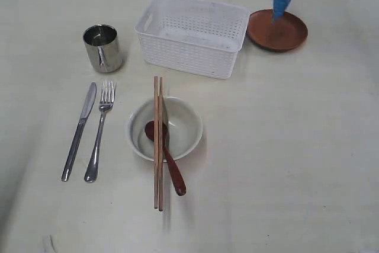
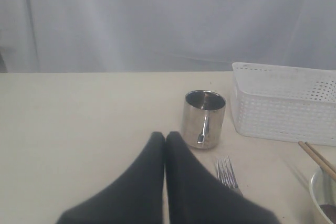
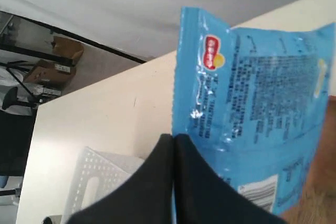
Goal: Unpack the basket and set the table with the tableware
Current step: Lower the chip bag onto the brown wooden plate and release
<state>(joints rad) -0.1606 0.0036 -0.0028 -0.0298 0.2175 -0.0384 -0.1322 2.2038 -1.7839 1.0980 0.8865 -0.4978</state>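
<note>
Left gripper: fingers pressed together, nothing held, high over the table, pointed toward the cup; its arm is not made out in the exterior view. There the knife, fork and bowl are laid out before the basket. Right gripper: clamped on the blue bag, raised over the plate.
</note>
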